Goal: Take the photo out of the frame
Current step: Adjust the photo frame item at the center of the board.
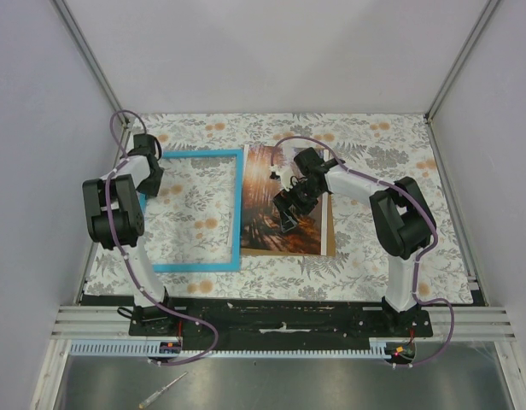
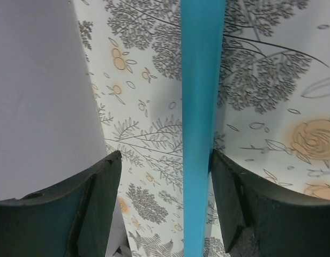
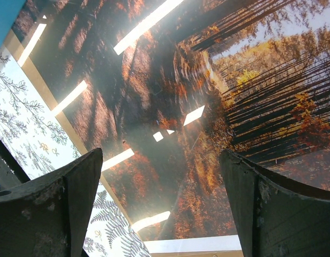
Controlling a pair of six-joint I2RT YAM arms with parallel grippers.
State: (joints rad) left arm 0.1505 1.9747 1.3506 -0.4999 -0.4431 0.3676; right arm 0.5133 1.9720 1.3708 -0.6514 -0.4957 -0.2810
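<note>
Photo (image 1: 267,235) beside frame (image 1: 195,266): likely thin, stiff, slick; grip edge. Left jaws apart astride frame; right jaws apart over photo.

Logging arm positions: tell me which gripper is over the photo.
The right gripper, open over the photo of the forest; the left gripper instead straddles a side rail of the blue frame.

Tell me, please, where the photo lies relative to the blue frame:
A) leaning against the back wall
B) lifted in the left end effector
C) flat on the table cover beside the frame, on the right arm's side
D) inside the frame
C: the photo lies flat beside the frame, whose opening shows only the floral table cover.
</note>
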